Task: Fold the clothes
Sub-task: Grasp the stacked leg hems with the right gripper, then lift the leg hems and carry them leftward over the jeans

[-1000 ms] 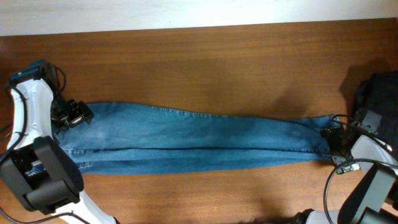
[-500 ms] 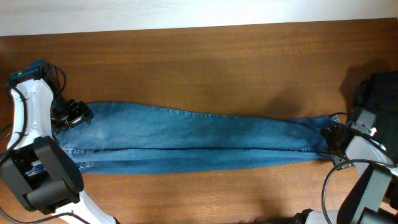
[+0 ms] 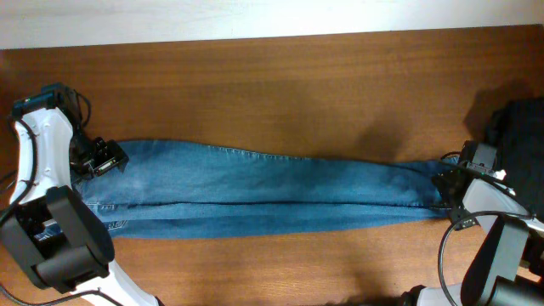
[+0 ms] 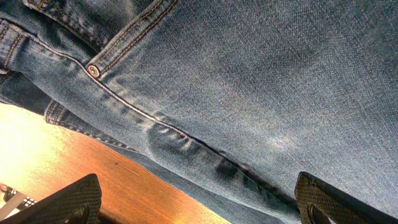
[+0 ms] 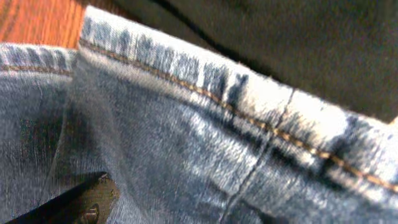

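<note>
Only the right gripper [image 3: 449, 185] has shifted since a second ago: it has crept a little up and inward along the cuff end of the jeans [image 3: 272, 191], while the left gripper [image 3: 100, 158] and the denim lie as they did. The jeans stretch lengthwise across the wooden table [image 3: 280, 85], one leg laid along the other, with the waist end at the robot's left and the cuffs at its right.

The left gripper sits at the upper corner of the waist end. Its wrist view shows its two fingers [image 4: 71, 198] spread wide at the bottom corners of the picture, the jaws open over flat denim, a pale-stitched pocket seam and a metal rivet [image 4: 94, 71].

The right gripper is at the hem [image 5: 249, 118] of the cuffs. Its wrist view is close and blurred, and the faded hem with its orange stitching runs across it. One dark finger [image 5: 87, 202] shows at the lower left against the denim and the other is out of the picture, so it cannot be told whether this pincer is open or closed on the cloth. A dark garment [image 3: 520, 140] lies just beyond the cuffs at the far right.
</note>
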`<state>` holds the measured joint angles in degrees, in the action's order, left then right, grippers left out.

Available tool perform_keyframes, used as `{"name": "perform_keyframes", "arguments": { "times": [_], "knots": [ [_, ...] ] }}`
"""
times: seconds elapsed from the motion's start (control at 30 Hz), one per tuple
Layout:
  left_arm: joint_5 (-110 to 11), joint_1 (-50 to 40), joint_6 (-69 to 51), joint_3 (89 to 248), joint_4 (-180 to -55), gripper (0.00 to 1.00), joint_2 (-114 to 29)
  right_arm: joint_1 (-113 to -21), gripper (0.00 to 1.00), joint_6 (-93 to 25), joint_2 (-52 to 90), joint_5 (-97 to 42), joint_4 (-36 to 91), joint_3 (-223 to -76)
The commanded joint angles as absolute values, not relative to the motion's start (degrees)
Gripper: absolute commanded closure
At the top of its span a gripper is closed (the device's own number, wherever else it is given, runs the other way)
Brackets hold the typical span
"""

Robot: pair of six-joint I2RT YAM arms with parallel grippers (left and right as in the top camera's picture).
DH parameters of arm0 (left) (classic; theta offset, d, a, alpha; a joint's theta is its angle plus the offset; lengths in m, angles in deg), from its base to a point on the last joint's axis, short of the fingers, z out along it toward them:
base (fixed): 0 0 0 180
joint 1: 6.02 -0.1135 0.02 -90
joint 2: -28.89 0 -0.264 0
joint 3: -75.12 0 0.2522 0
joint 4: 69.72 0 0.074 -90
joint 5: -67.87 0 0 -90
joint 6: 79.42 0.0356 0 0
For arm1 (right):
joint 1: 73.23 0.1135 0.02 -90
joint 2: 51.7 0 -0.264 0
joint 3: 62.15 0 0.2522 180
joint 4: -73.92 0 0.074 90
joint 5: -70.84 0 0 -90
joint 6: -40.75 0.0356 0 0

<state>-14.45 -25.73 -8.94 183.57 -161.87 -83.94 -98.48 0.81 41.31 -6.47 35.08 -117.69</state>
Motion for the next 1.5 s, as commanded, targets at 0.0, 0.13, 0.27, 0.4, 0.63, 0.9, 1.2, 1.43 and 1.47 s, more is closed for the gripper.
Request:
{"name": "perform_keyframes", "arguments": {
  "times": [0.0, 0.13, 0.27, 0.4, 0.63, 0.9, 1.2, 1.43, 1.47],
  "knots": [
    [-14.84, -26.06, -9.14, 183.48, -161.93, 0.01, -83.83, -95.73, 0.10, 5.49, 50.84, -30.58, 28.55, -110.57],
    [-15.96, -26.06, -9.14, 183.48, -161.04, 0.01, -83.83, -95.73, 0.10, 0.94, 50.84, -30.74, 27.48, -110.57],
    [-18.08, -26.06, -9.14, 183.48, -160.23, 0.01, -83.83, -94.35, 0.10, -0.83, 50.86, -30.54, 27.65, -110.57],
    [-18.30, -26.06, -9.14, 183.48, -160.14, 0.01, -83.83, -89.22, 0.10, -0.81, 50.91, -30.54, 28.37, -110.57],
    [-18.27, -26.06, -9.12, 183.48, -160.58, 0.01, -83.83, -84.38, 0.09, 1.01, 50.91, -29.05, 31.61, -110.59],
    [-18.27, -26.06, -9.12, 183.48, -160.56, 0.01, -83.83, -84.60, 0.28, 0.62, 50.93, -27.30, 32.09, -110.59],
    [-18.27, -26.06, -9.12, 183.48, -160.58, 0.01, -83.83, -84.60, 0.71, -0.59, 50.91, -18.85, 31.87, -110.87],
    [-18.25, -26.06, -9.12, 183.48, -160.60, 0.01, -83.83, -84.60, 0.96, -3.19, 50.88, -18.85, 28.02, -115.44],
    [-18.25, -26.06, -9.12, 183.48, -160.58, 0.01, -83.83, -84.60, 0.96, -4.11, 50.88, -18.85, 27.04, -116.64]
  ]
}}
